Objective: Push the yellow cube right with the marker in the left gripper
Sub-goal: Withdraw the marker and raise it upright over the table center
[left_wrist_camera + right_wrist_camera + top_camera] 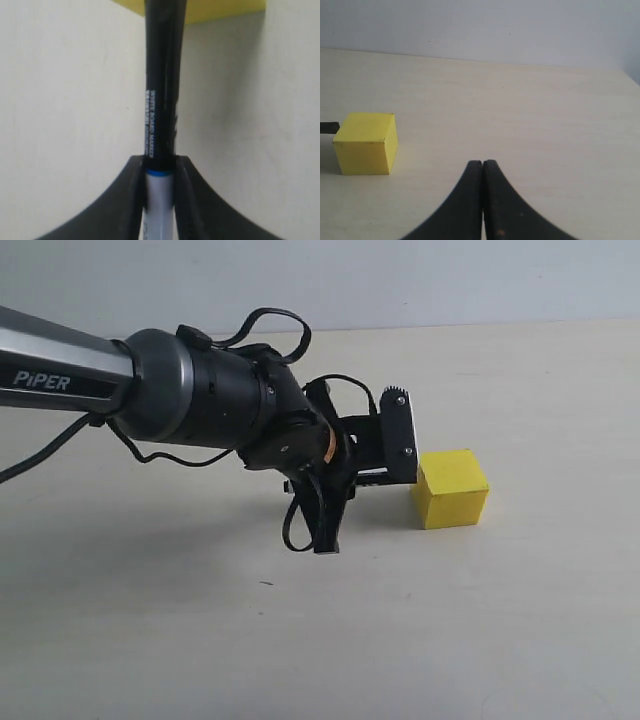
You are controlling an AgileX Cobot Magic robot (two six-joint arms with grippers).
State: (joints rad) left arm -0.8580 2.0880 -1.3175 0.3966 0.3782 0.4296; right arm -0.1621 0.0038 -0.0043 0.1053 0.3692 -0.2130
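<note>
The yellow cube (451, 488) sits on the pale table right of centre. My left gripper (395, 472) reaches in from the left, its end well short of the cube's left face. In the left wrist view the left gripper (160, 160) is shut on the marker (161, 90), holding the white barrel where it meets the black cap. The cap runs straight ahead to the yellow cube (225, 9); I cannot tell if the tip touches it. My right gripper (482, 163) is shut and empty, standing off from the yellow cube (367, 142), with the marker's black end (329, 128) showing at the cube's far side.
The beige table (520, 620) spreads bare to the right of and in front of the cube. A light grey wall (520, 30) rises behind the table's far edge. Black cables loop around the left arm's wrist (215, 390).
</note>
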